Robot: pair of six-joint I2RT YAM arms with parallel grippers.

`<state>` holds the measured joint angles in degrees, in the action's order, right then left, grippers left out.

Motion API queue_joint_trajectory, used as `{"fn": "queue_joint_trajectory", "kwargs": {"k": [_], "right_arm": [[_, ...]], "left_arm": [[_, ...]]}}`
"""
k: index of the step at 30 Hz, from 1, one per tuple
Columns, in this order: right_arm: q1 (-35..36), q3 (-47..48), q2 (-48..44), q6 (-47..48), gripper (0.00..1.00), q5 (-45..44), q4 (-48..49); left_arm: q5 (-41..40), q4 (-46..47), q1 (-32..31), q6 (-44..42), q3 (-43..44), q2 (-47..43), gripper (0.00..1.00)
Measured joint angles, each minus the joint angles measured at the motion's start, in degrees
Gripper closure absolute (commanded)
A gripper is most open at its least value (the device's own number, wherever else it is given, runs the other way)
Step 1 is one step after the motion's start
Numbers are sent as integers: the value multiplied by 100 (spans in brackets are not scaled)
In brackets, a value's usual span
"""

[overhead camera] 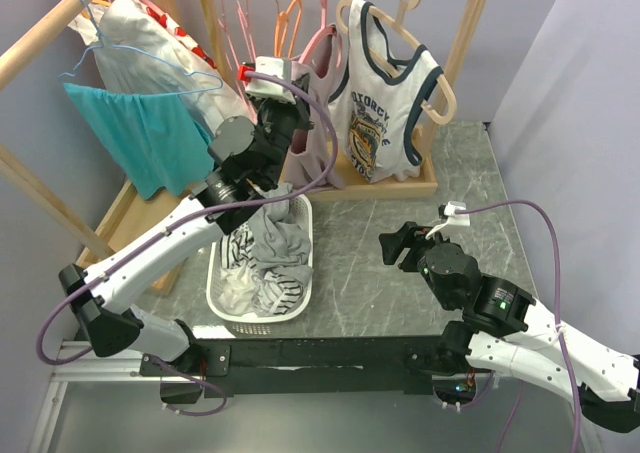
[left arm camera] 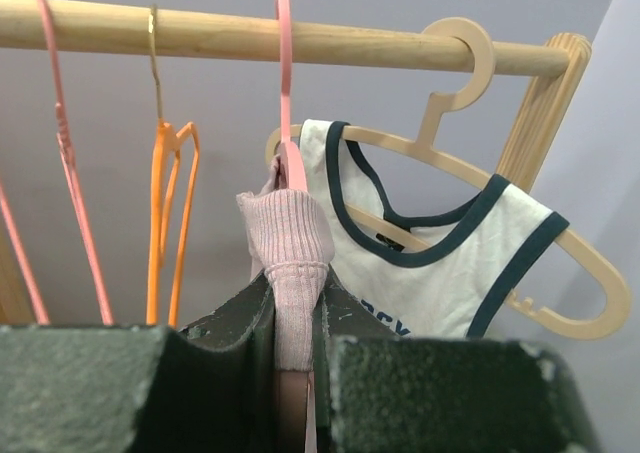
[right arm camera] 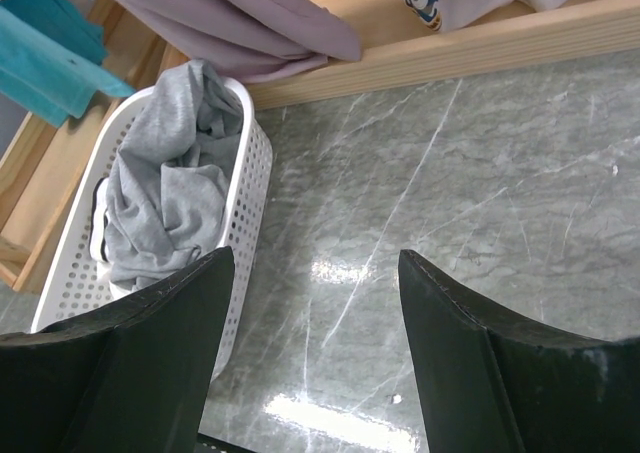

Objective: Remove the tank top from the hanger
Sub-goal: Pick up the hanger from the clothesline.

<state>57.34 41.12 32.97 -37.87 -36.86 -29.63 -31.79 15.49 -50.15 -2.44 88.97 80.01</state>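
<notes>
A pink ribbed tank top [overhead camera: 322, 138] hangs on a pink hanger [overhead camera: 322, 23] on the wooden rail [left arm camera: 200, 33]. My left gripper [overhead camera: 300, 98] is raised to it. In the left wrist view the gripper [left arm camera: 295, 308] is shut on the tank top's shoulder strap [left arm camera: 290, 243], just below the pink hanger's [left arm camera: 283, 73] neck. The strap stands up between the two pads. My right gripper [overhead camera: 392, 245] hovers low over the marble table with its jaws wide apart; in its wrist view the gripper [right arm camera: 315, 263] holds nothing.
A white tank top with navy trim [overhead camera: 385, 103] hangs on a beige hanger [left arm camera: 560, 243] just right of the pink one. An orange hanger [left arm camera: 165, 173] hangs to the left. A white basket [overhead camera: 225, 303] of grey clothes stands below. A teal garment [overhead camera: 140, 133] hangs on the left rack.
</notes>
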Motion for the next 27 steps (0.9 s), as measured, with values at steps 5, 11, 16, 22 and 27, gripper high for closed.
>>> {"fn": "queue_joint_trajectory", "kwargs": {"k": [5,11,16,22,27], "right_arm": [[-2,-13,-20,0,25,0,0],[-31,-48,-107,0,25,-2,-2],[-52,-87,-74,0,25,2,0],[-74,-94,-11,2,24,7,2],[-114,-96,-9,4,24,4,0]], "left_arm": [[57,313,48,-9,-125,186,99],[63,1207,48,-46,-894,59,99],[96,1674,48,-142,-1058,42,99],[151,2055,48,-190,-1051,39,99],[321,1926,46,-164,-1051,-63,99]]}}
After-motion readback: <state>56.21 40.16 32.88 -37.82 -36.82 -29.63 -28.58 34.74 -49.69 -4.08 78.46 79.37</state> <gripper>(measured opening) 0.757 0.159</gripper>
